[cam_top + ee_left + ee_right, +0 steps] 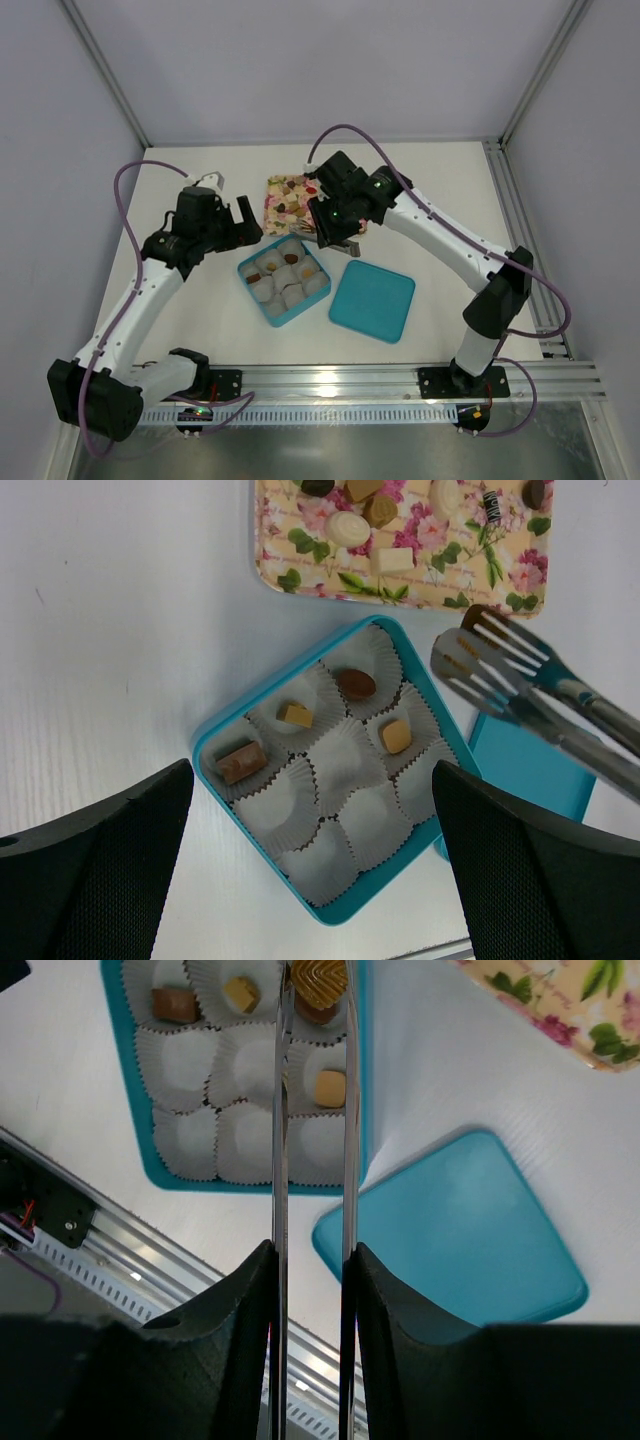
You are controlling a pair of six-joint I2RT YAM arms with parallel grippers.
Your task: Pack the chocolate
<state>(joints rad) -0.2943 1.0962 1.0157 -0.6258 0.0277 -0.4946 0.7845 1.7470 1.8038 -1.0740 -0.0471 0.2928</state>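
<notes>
One white table (440,200), grey walls (300,60), left pincer (248,222) apart, right pincer (312,1260) clamping tongs (500,675)

You're working in a robot lab cell: a bare white table (430,190), plain grey panels (320,60) walling it in, aluminium posts (105,70) rising at its far corners, an extruded rail (340,378) along its near edge, purple cables (125,200) looping over it.

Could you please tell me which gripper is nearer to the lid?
Right. The right gripper, holding tongs, hovers just beyond the lid; the left gripper is across the box from it.
</notes>
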